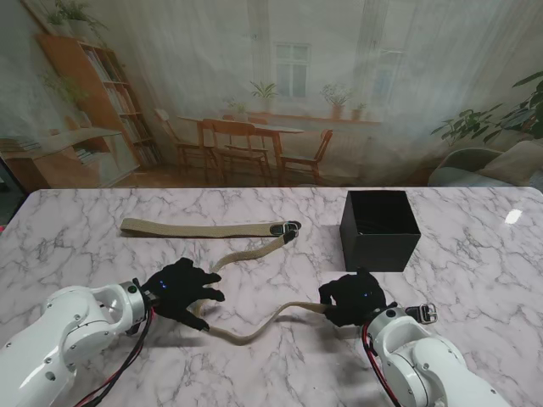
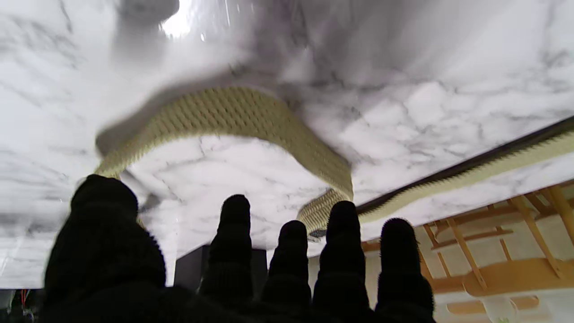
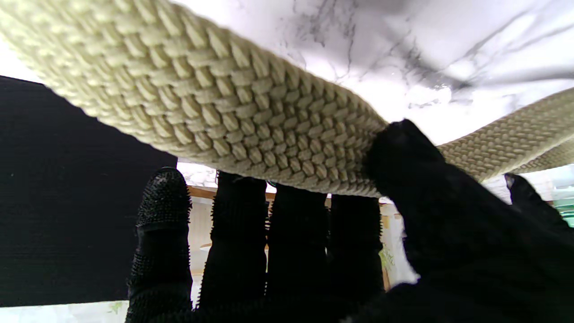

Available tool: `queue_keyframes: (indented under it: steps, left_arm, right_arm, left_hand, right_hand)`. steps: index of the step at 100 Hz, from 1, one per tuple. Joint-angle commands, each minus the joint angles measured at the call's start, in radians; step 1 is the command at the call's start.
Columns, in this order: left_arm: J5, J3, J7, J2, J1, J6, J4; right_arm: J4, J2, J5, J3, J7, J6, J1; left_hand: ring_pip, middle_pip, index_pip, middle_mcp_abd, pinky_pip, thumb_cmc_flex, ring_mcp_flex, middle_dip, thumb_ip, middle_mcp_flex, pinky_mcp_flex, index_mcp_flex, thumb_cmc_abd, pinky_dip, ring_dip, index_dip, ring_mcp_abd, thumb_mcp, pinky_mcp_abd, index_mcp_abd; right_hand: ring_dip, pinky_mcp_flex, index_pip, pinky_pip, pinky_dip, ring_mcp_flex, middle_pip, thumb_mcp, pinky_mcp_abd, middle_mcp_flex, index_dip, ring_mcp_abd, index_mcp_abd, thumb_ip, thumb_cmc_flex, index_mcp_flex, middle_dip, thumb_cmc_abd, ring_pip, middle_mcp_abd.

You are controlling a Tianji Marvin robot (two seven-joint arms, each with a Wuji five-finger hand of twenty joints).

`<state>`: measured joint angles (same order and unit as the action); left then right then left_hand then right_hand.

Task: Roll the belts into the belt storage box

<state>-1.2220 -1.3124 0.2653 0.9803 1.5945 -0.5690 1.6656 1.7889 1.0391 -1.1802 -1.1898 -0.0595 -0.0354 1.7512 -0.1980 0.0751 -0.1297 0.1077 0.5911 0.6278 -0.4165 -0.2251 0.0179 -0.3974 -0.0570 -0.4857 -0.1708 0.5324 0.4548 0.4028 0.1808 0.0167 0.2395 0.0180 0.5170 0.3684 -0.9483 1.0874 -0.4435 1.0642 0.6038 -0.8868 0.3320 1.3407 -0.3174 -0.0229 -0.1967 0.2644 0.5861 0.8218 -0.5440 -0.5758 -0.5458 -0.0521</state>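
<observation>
Right of the back belt, black belt storage box [image 1: 379, 229], interior dark.

Your white marble desk [image 1: 76, 246] with grey veining, behind its far edge a printed backdrop [image 1: 271, 93], on it a wooden dining set, a bookshelf toward the left, leafy plants toward the right
</observation>
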Motion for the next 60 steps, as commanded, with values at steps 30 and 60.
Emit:
queue_keyframes:
  steps: [30, 60]
  left_arm:
    - [-0.081, 0.08, 0.044, -0.017, -0.069, 0.053, -0.097]
    - [-0.182, 0.119, 0.025, -0.026, -0.093, 0.094, -0.124]
  right_arm:
    - [0.0, 0.001, -0.007, -0.005, 0.003, -0.007, 0.009]
    - [-0.011, 0.001, -0.006, -0.001, 0.005, -0.013, 0.005]
  left_hand:
    - [0.011, 0.027, -0.086, -0.013, 0.002, 0.156, 0.037, -0.003, -0.008, 0.01, 0.006, -0.117, -0.109, 0.021, -0.007, 0.025, 0.001, -0.057, 0.014, 0.087]
    - [-0.02, 0.096, -0.416, -0.044, 0.097, 0.449, 0.019, -0.044, -0.009, -0.065, -0.007, -0.294, -0.088, 0.033, 0.009, 0.243, -0.021, -0.073, -0.015, 0.113]
  right_hand:
    - [-0.005, -0.016, -0.048, 0.009, 0.011, 0.006, 0.016, -0.076, 0.002, 0.045, -0.032, 0.027, -0.104, -0.009, 0.079, 0.025, -0.01, 0.006, 0.04, -0.029]
    - [-0.006, -0.019, -0.048, 0.005, 0.014, 0.005, 0.015, -0.076, 0.003, 0.043, -0.035, 0.026, -0.105, -0.01, 0.081, 0.025, -0.01, 0.008, 0.042, -0.028]
